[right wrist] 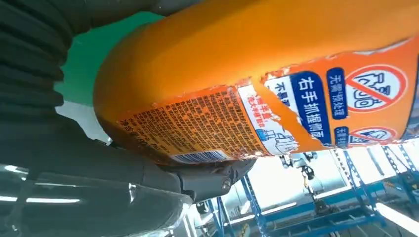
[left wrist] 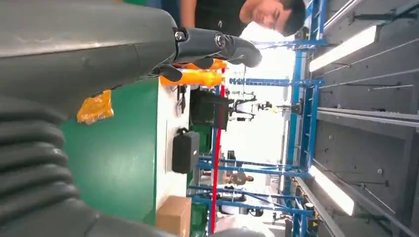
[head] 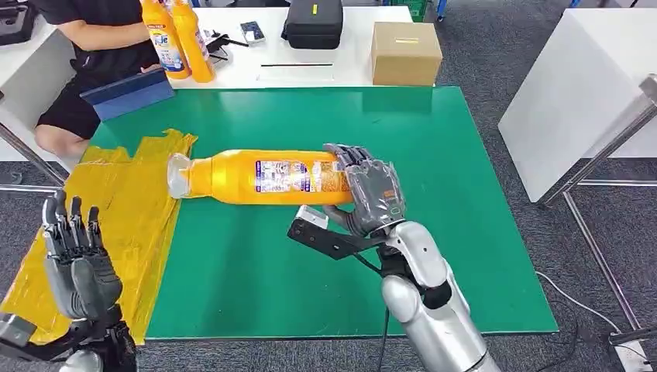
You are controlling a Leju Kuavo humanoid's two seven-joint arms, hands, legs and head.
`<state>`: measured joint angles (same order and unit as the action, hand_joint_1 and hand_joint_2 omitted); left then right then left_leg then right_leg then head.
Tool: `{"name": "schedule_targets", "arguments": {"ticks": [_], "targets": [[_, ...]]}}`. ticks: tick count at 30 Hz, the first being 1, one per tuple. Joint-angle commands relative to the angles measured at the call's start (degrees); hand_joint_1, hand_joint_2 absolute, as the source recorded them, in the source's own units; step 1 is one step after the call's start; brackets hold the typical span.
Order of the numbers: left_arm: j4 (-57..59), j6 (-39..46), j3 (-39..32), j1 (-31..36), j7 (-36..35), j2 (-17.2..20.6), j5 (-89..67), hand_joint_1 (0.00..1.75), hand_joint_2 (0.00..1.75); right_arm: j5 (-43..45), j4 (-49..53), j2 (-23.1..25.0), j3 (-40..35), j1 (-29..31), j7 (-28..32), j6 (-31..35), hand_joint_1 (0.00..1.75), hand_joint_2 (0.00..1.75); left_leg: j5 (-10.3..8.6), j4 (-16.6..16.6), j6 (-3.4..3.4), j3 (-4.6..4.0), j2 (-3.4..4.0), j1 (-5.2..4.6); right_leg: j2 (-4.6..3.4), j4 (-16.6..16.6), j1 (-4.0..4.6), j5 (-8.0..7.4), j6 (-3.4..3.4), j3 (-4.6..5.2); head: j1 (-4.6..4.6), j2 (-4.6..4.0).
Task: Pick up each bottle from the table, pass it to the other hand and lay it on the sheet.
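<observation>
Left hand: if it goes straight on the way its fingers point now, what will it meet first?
The left hand is open above the yellow sheet, fingers pointing toward the table's far side. Straight on, it likely passes over the sheet and then meets the seated person. Its height is hard to judge.

Colours on my feed: orange, green, yellow, grey.

I see an orange bottle (head: 256, 177) with a clear cap and a blue, white and orange label in the dark grey right hand (head: 372, 190). The mat (head: 434, 256) is green, the crinkled sheet (head: 132, 209) at left yellow. Two more orange bottles (head: 177, 35), a tan box (head: 405, 53) and a black case (head: 313, 23) sit on the far white table (head: 341, 66).
</observation>
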<state>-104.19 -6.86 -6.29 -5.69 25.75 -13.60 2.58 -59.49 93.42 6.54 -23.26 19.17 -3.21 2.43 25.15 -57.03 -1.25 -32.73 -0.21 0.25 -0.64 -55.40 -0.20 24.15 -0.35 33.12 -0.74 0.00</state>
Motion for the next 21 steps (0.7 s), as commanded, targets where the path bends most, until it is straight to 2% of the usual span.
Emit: {"name": "schedule_targets", "arguments": {"ticks": [1, 9, 21], "targets": [[8.0, -1.7, 4.9, 4.4, -0.6, 0.2, 2.9, 0.00, 1.75, 4.7, -4.1, 2.6, -2.6, 5.6, -0.1, 0.3, 1.75, 1.75, 0.04, 0.0, 0.08, 0.15, -0.02, -0.06, 0.08, 0.0, -0.06, 0.07, 0.00, -0.12, -0.02, 0.00], [13.6, 0.3, 10.3, 8.6, -0.9, 2.2, 6.6, 0.00, 1.75, 8.7, -9.2, 5.0, -2.5, 8.6, 0.5, 0.6, 1.75, 1.75, -0.02, 0.1, 0.07, 0.15, -0.05, -0.04, 0.08, 0.0, -0.06, 0.02, 0.01, -0.15, -0.02, 0.00], [16.4, 0.3, 21.3, 7.8, -0.2, 5.2, 15.3, 0.00, 1.75, 16.4, -28.8, 7.2, -6.2, 14.2, 6.4, 5.1, 1.75, 1.75, 0.02, 0.1, 0.08, 0.25, 0.10, -0.03, -0.07, 0.0, -0.05, 0.01, 0.00, -0.22, -0.02, 0.00]]}}
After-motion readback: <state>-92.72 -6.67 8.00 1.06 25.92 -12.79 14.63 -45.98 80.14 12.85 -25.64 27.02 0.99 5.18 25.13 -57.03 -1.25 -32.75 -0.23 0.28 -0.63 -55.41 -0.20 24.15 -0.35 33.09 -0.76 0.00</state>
